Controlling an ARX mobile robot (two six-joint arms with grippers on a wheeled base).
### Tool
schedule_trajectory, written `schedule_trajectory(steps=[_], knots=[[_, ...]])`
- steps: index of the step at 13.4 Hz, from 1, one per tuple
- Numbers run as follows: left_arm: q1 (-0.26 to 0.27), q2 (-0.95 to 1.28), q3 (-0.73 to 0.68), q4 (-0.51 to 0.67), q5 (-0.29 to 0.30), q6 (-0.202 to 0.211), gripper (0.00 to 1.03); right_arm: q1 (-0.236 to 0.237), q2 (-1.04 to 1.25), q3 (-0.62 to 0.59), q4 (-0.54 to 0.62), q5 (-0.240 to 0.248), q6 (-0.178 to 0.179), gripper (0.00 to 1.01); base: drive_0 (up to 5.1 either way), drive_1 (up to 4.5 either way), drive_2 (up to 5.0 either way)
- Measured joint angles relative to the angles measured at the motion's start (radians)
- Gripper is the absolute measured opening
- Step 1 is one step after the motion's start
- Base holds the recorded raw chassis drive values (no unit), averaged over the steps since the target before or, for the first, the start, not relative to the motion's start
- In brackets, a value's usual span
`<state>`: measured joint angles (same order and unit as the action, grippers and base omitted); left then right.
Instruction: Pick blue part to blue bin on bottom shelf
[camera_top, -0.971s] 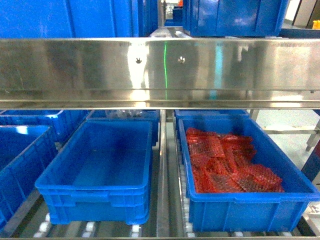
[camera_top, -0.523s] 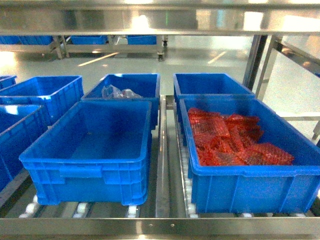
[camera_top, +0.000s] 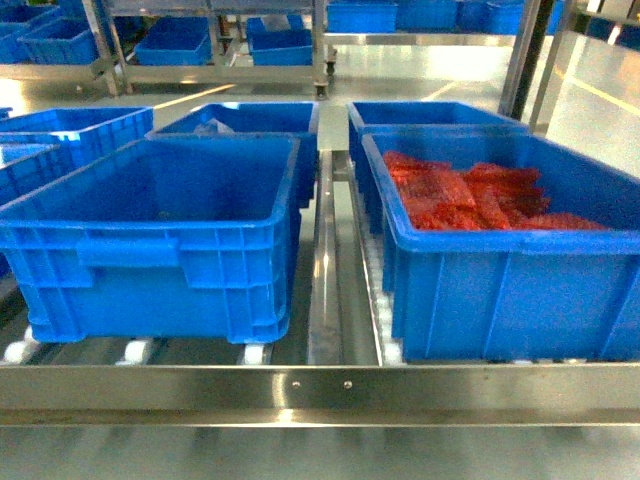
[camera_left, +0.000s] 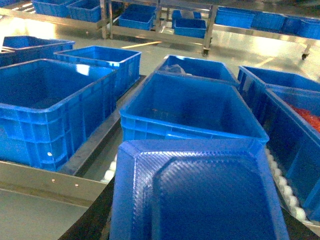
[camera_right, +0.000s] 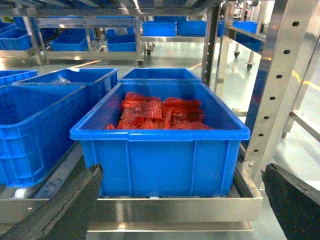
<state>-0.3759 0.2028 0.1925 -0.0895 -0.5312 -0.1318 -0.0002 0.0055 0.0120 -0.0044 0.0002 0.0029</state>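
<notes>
Head view: we count six blue crates on the bottom shelf (camera_top: 325, 385), split by one steel rail (camera_top: 322, 270). The blue bin (camera_top: 160, 225) sits at 9 o'clock. One crate (camera_top: 500, 290) at 3 o'clock holds red packets (camera_top: 470, 195).

Left wrist view: one blue part (camera_left: 200, 195) fills 6 o'clock, in front of the bin's near rim. Only a dark sliver of the left gripper (camera_left: 95, 222) shows at 7 o'clock, but it holds the blue part.

Right wrist view: the right gripper (camera_right: 180, 200) is spread wide and holds nothing.
</notes>
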Motion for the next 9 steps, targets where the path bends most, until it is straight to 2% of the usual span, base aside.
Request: schedule_trajectory(steps=[9], knots=[[0.0, 0.0, -0.001, 0.0, 0.0, 0.0, 0.43, 0.0, 0.0, 0.0, -0.002, 0.0, 0.0, 0.98, 0.0, 0.0, 0.0]])
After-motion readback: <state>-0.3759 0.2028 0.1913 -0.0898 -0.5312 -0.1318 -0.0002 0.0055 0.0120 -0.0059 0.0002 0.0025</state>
